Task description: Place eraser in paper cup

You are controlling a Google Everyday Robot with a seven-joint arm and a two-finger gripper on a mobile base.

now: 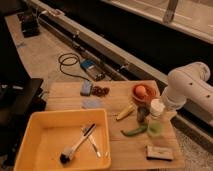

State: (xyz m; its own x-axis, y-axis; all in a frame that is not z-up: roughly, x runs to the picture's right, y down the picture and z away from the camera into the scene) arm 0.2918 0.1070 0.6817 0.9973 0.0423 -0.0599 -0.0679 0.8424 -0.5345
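The eraser (pixel 160 152), a flat pale block with a dark edge, lies on the wooden table (pixel 120 150) near its front right corner. The white paper cup (pixel 156 106) stands upright at the right side of the table, just behind a pale green translucent cup (pixel 155 128). My white arm (pixel 187 87) comes in from the right. Its gripper (pixel 167 112) is raised at the table's right edge, right beside the paper cup and well behind the eraser. It holds nothing that I can see.
An orange bowl (pixel 143 93) with a fruit stands behind the paper cup. A small dark grey cylinder (pixel 142 114), a yellow banana-like piece (pixel 125 112) and a green pepper (pixel 133 131) lie mid-table. A yellow tray (pixel 35 145) with a brush (pixel 75 146) fills the front left. A blue-grey pad (pixel 86 88) and pale cloth (pixel 92 103) lie at the back left.
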